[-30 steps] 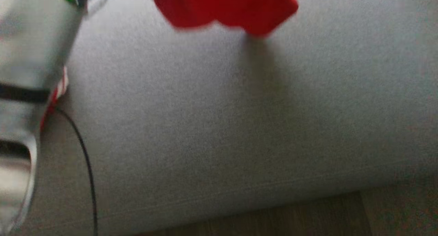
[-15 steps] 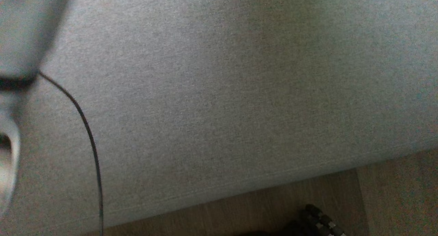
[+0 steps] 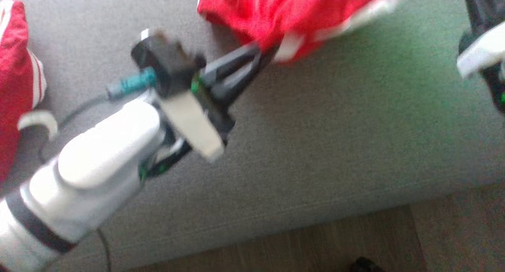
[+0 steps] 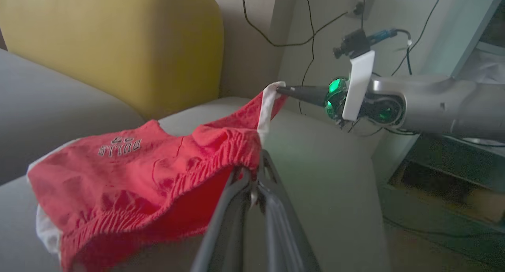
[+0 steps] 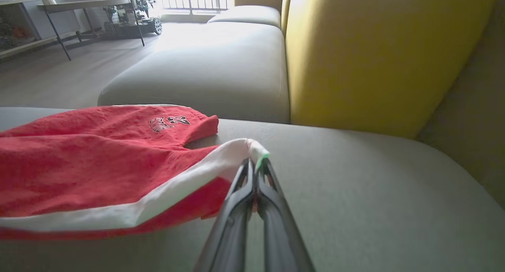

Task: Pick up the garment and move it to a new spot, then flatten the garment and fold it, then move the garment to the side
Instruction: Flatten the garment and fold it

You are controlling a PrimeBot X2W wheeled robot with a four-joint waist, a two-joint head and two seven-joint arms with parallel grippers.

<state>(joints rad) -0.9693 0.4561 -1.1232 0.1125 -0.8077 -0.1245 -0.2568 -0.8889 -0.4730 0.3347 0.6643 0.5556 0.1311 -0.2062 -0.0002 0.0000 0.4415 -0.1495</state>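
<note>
Across the top middle of the head view, the red garment [image 3: 300,12] is spread between both grippers above the grey sofa seat [image 3: 335,146]. The left gripper [image 3: 265,53] reaches in from the lower left of the frame on its pale forearm. Its dark fingers are clenched on the cloth's lower edge beside a white stripe. In the left wrist view these fingers pinch the gathered elastic waistband at the centre of the frame. The cloth slopes away from there toward the lower left, with small inverted lettering on its upper part.

The right gripper [image 5: 255,163] is clamped on the white-trimmed edge of the garment, its two fingers pressed together with the cloth bunched over their tips. Seen from the left wrist, it enters from the right of the frame and holds that white edge up, above the seat. In its own wrist view the red fabric runs off to the left, low over the cushion, with a white band along its near side and a dark printed mark near the middle.

A yellow back cushion [image 5: 375,59] stands behind the seat. Dark cables [image 4: 311,31] run down the wall at the top of the left wrist view. At the left edge of the head view lies more red striped cloth [image 3: 15,67]; it belongs to a separate garment. Wooden floor [image 3: 315,248] shows along the bottom.
</note>
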